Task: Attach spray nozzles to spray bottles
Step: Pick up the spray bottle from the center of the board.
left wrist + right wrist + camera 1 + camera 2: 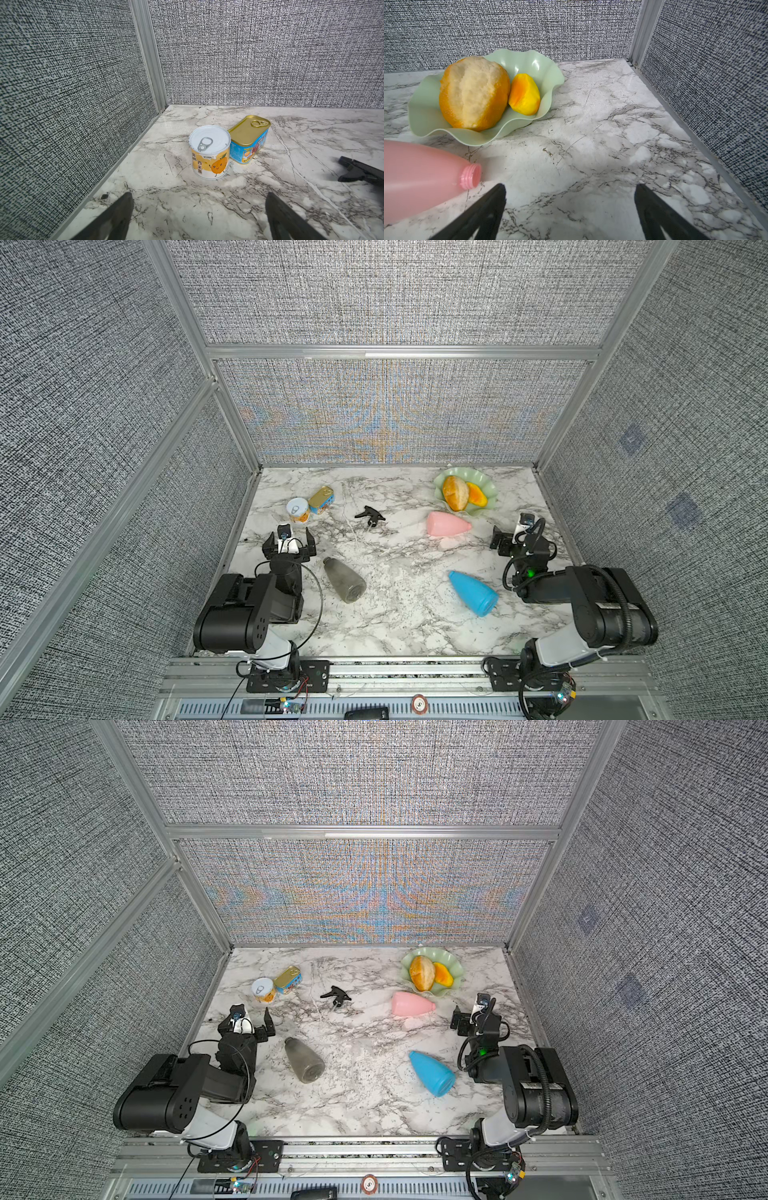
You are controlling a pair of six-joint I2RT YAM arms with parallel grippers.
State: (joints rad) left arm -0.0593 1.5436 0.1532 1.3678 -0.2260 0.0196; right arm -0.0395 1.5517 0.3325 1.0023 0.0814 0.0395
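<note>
Three spray bottles lie on their sides on the marble table, none with a nozzle on. The pink one (448,524) (421,176) lies at the back right, its open threaded neck just beside my right gripper (570,187). The blue one (473,593) lies at the front right and the smoky grey one (344,580) at the front left. A black spray nozzle (370,516) (361,170) lies at the back centre. My left gripper (291,538) (198,195) hovers open at the left, empty. My right gripper (511,531) is open and empty too.
A round white-topped can (298,510) (209,153) and a gold-lidded blue tin (322,498) (249,139) stand at the back left, ahead of my left gripper. A green wavy bowl (490,493) (550,66) holding orange fruit sits at the back right. Textured walls enclose three sides.
</note>
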